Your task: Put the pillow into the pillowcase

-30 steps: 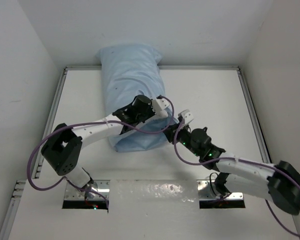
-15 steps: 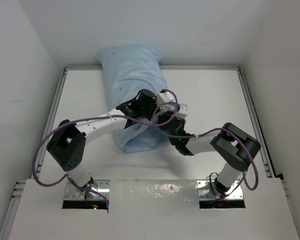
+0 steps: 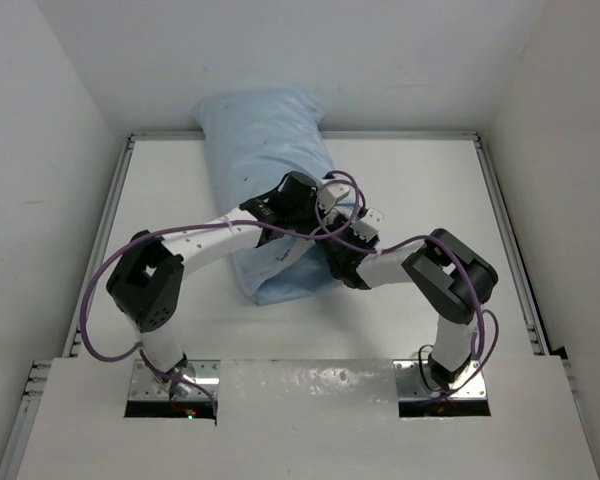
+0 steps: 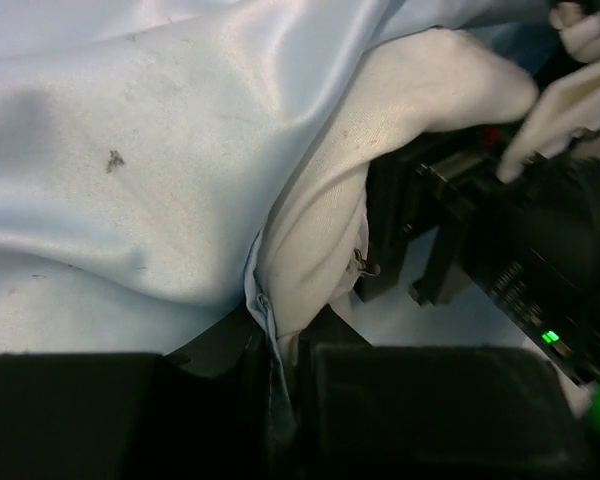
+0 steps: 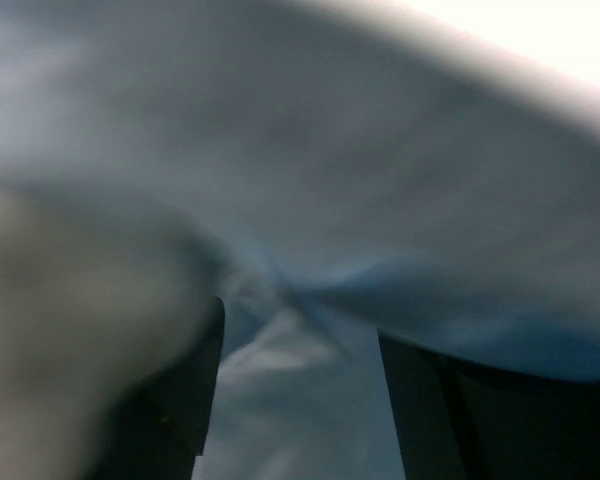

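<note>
At the near, open end of the pillowcase (image 3: 260,150), which lies lengthwise on the table (image 3: 420,180), the left fingers (image 4: 410,400) pinch the blue hem beside the bared white corner of the pillow (image 4: 380,130). Opposite, the right fingers (image 5: 175,400) stand apart with blue cloth between them. Both arms bend inward, their wrists meeting at that end.

The pillowcase (image 3: 265,165) is pale blue with a few tiny dark specks. The pillow (image 4: 380,150) showing at its opening is off-white and faintly speckled. The surface (image 3: 430,190) is white. The left arm (image 3: 205,245) and right arm (image 3: 390,265) are white with black joints and purple cables (image 3: 84,315).
</note>
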Robot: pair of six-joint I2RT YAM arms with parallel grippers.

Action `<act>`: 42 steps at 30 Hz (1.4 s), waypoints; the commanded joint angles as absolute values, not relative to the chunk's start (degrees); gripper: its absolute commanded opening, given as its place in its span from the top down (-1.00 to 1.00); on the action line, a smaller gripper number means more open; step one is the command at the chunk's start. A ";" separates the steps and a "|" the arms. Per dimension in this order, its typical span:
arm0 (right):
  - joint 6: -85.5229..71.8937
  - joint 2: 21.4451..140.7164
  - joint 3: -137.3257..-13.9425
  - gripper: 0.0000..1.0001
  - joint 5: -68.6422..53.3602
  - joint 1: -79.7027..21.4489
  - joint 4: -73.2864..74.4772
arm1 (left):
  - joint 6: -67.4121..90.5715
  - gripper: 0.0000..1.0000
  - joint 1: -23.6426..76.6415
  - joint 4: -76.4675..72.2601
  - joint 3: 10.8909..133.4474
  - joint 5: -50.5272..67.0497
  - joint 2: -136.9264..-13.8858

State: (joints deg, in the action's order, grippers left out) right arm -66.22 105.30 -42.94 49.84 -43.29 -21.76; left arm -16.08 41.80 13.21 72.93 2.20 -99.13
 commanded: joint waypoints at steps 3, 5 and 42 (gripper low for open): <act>-70.14 108.10 -48.05 -0.32 48.96 -38.06 -6.36 | -10.38 1.00 41.66 11.33 78.92 7.99 -98.00; -68.91 109.42 -52.96 -0.39 50.52 -37.97 -1.08 | -9.32 1.00 41.66 12.82 79.45 8.70 -97.30; -32.61 51.87 2.46 1.00 22.15 -42.19 -51.15 | -24.33 1.00 47.01 19.58 72.42 13.62 -100.01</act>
State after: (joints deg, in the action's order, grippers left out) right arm -37.45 55.18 -2.17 22.98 -42.19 -44.84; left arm -18.35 43.48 15.09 71.37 9.30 -97.54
